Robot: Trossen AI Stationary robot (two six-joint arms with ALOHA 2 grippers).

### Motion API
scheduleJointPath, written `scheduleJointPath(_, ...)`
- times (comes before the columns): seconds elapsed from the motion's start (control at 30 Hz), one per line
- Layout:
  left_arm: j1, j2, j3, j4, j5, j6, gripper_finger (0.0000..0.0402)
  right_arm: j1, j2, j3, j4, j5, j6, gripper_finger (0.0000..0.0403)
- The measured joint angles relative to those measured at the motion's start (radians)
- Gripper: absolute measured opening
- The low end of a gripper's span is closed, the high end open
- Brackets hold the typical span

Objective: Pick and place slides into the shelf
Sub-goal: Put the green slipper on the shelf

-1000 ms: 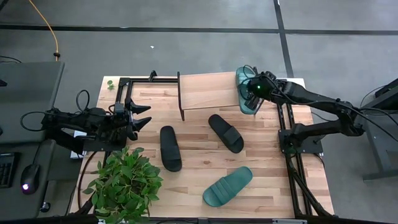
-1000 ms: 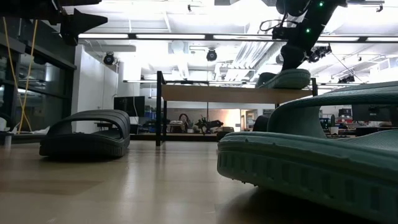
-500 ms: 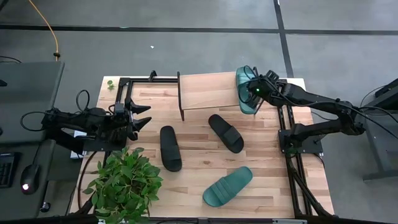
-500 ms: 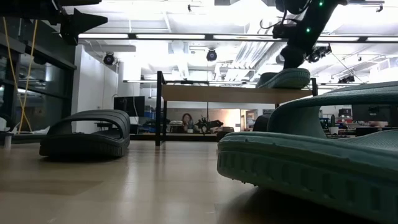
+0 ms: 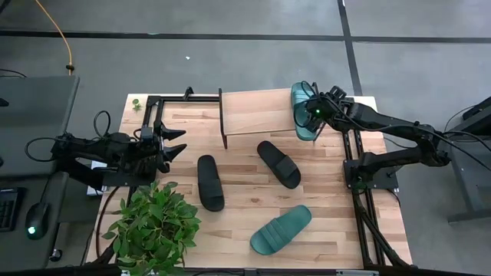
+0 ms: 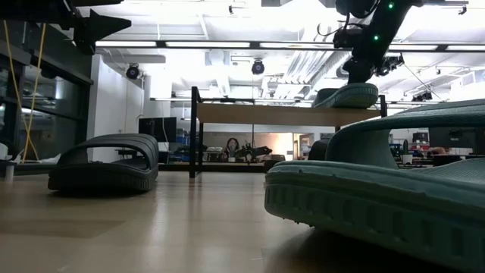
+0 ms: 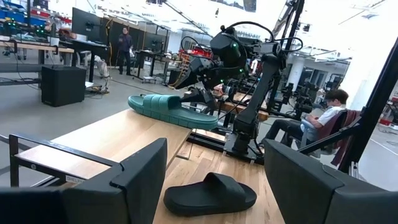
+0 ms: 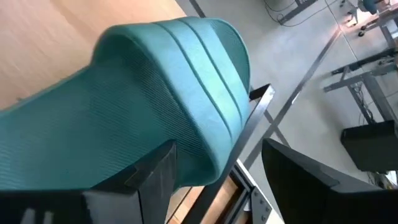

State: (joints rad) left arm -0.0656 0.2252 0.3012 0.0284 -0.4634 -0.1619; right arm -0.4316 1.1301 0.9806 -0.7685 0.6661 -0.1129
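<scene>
A low rectangular shelf with a light wood plank top and thin black metal legs is seen at the far side of the butcher-block worktop. A teal-green rubber slide sandal with a wide ribbed strap is laid on the right end of the shelf top, part of it overhanging the shelf's edge. The right pincer is positioned directly over this sandal; its dark fingers are spread apart, one finger lying against the strap and the other clear of it, so the sandal is not pinched. On the worktop in front of the shelf, two black rubber slide sandals are found: one to the left, lying lengthwise, and one nearer the middle, set at an angle. A second teal-green slide sandal is placed near the front edge of the worktop, well apart from the shelf. The left pincer is held at the left side of the worktop, above its surface, with its fingers spread and nothing between them. A leafy green potted plant is set at the front left corner.
</scene>
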Motion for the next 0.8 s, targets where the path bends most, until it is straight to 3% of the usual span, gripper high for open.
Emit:
scheduleJointPath(0.1,0.000,0.000,0.000,0.000,0.001,0.000,0.0250,0.000,0.000,0.000,0.000,-0.002,-0.001,0.0227)
scheduleJointPath(0.5,0.000,0.000,0.000,-0.001,0.002,0.000,0.0250,0.000,0.000,0.000,-0.014,0.168,-0.026,0.0227)
scheduleJointPath(0.8,0.000,0.000,0.000,-0.001,0.002,0.000,0.0250,0.000,0.000,0.000,-0.020,0.122,-0.017,0.0227)
